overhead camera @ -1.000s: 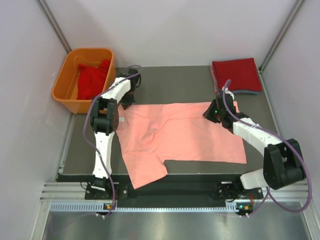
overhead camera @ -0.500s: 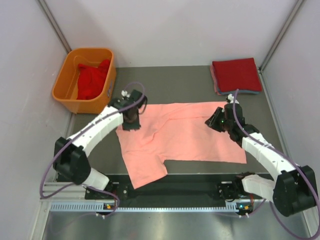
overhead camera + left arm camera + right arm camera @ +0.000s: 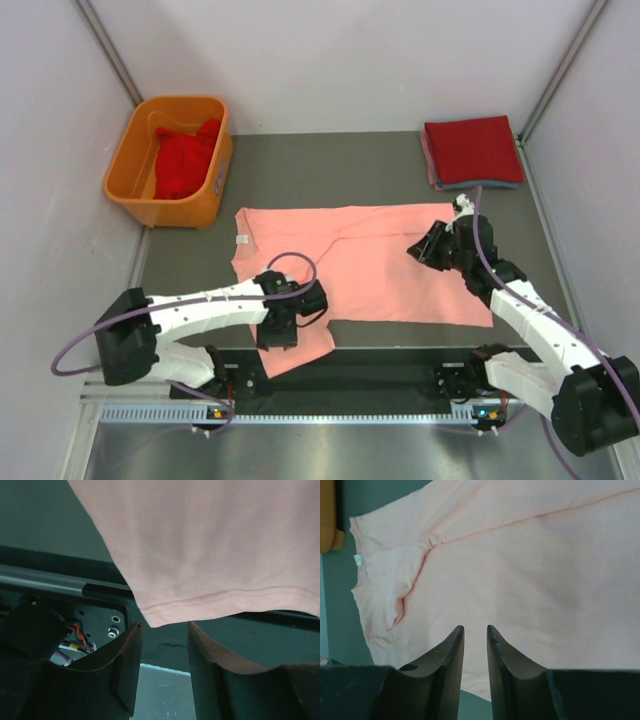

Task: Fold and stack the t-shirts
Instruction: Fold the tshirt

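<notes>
1. Plain white walls (image 3: 330, 60) close me in behind and on both sides.
2. Thin grey metal struts (image 3: 107, 50) run up the far corners.
3. My flat dark grey tabletop (image 3: 330, 170) is evenly lit.
4. A ribbed aluminium rail (image 3: 130, 381) edges its near side, with a brushed steel sheet (image 3: 330, 450) nearer still.

No writing, brand, number or sign can be read anywhere in these views. The only shirt tag in sight is a small white neck label (image 3: 241, 239) at the collar of the salmon-pink t-shirt (image 3: 370, 270), on the shirt's edge nearest the orange tub (image 3: 180, 213). From above it is too small to show any print. In the right wrist view the same label is only a plain white fleck at the collar, on the side toward the tub, with no letters to make out.
</notes>
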Controlling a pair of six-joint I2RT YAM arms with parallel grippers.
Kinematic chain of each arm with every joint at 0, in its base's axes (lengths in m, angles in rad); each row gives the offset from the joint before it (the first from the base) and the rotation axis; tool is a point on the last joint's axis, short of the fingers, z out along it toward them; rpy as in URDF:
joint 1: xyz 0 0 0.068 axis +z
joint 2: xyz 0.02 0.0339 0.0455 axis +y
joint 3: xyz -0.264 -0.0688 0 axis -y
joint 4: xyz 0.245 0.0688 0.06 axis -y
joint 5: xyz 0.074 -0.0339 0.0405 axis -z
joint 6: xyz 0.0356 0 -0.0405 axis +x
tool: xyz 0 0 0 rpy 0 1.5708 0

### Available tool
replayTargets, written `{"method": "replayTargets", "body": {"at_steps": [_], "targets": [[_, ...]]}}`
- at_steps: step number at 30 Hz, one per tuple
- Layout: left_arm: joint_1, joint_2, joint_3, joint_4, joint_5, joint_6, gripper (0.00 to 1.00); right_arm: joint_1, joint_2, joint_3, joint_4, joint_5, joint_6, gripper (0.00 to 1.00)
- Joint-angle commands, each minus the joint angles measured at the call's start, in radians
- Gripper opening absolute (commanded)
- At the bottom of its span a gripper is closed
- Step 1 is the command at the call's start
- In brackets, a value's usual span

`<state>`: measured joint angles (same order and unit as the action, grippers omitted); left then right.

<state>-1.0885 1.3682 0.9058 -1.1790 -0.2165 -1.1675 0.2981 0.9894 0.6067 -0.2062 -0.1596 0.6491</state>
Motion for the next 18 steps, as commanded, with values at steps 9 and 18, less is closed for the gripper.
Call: {"method": "replayTargets", "body": {"at_steps": [9,18], "targets": [[-0.04,-0.313,-0.297,0.113,0.127,-0.284,0.44,-0.022,-0.018,-0.041,0.045,-0.041,-0.025,0.26],[-0.042,-0.342,-0.418,0.199,0.14,-0.319,0.41,-0.027,0.005,-0.054,0.062,-0.038,-0.014,0.26]]}}
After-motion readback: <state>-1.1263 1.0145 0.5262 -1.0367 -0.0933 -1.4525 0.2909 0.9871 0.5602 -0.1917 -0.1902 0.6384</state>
